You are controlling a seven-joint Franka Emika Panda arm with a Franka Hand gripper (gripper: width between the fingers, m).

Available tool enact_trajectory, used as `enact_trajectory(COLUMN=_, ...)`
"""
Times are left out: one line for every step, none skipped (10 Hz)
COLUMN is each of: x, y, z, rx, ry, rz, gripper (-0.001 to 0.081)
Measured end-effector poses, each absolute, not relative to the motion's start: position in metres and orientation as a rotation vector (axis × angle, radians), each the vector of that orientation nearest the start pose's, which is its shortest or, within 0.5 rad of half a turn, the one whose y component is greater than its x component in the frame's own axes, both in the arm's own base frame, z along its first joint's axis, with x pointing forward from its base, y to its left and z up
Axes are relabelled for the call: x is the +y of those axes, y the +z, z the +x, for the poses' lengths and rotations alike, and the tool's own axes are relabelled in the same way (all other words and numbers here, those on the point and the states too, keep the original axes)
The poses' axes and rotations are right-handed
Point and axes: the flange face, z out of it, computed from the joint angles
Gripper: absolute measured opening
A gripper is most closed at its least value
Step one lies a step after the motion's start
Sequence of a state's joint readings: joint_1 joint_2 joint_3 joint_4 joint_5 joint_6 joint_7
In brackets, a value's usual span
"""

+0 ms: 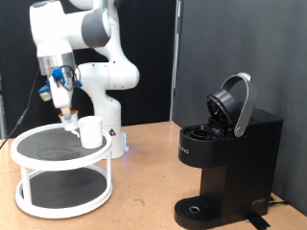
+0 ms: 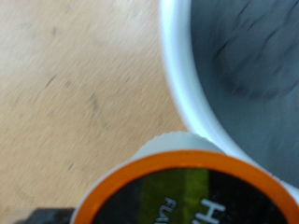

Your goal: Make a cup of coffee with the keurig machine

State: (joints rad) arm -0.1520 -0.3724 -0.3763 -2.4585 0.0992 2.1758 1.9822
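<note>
My gripper [image 1: 67, 112] hangs over the edge of the white stand at the exterior view's back, shut on a small coffee pod [image 1: 68, 118]. The pod fills the wrist view close up, with an orange rim and a dark printed lid [image 2: 192, 191]. The white cup [image 1: 90, 131] stands upright on the stand's top tier, just to the exterior view's right of the gripper and apart from it. The black keurig machine [image 1: 230, 158] stands at the exterior view's right with its lid [image 1: 233, 103] hinged open and its round drip tray [image 1: 199, 209] bare.
The white two-tier round stand [image 1: 29, 144] sits on the wooden table [image 1: 144, 192] at the exterior view's left; its white rim [image 2: 192, 84] and dark top [image 2: 248, 56] show in the wrist view. The robot's base [image 1: 106, 105] is behind the stand. A black curtain hangs behind the machine.
</note>
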Motion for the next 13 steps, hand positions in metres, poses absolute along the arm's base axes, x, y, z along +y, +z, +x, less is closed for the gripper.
enact_trajectory(x=-0.21, y=0.436, z=0.389, rx=2.776, ry=0.176, rz=-0.86, gripper=0.0388)
enact_trajectory(x=-0.2, y=0.44, z=0.399, rx=2.756, ry=0.196, rz=-0.852, gripper=0.0388)
enact_trajectory(x=-0.191, y=0.444, z=0.409, rx=2.756, ry=0.195, rz=-0.833, gripper=0.0388)
enact_trajectory(x=-0.186, y=0.444, z=0.418, rx=2.773, ry=0.189, rz=-0.808, gripper=0.0388)
enact_trajectory(x=-0.187, y=0.443, z=0.417, rx=2.769, ry=0.19, rz=-0.818, gripper=0.0388)
enact_trajectory(x=-0.186, y=0.443, z=0.417, rx=2.752, ry=0.228, rz=-0.782, gripper=0.0388)
enact_trajectory(x=-0.181, y=0.446, z=0.421, rx=2.712, ry=0.286, rz=-0.745, gripper=0.0388)
enact_trajectory(x=-0.173, y=0.45, z=0.428, rx=2.669, ry=0.336, rz=-0.725, gripper=0.0388)
enact_trajectory(x=-0.162, y=0.457, z=0.437, rx=2.637, ry=0.373, rz=-0.721, gripper=0.0388)
enact_trajectory(x=-0.15, y=0.463, z=0.445, rx=2.613, ry=0.402, rz=-0.732, gripper=0.0388)
enact_trajectory(x=-0.137, y=0.468, z=0.454, rx=2.59, ry=0.429, rz=-0.746, gripper=0.0388)
enact_trajectory(x=-0.124, y=0.472, z=0.462, rx=2.574, ry=0.447, rz=-0.759, gripper=0.0388)
enact_trajectory(x=-0.11, y=0.477, z=0.469, rx=2.566, ry=0.449, rz=-0.763, gripper=0.0388)
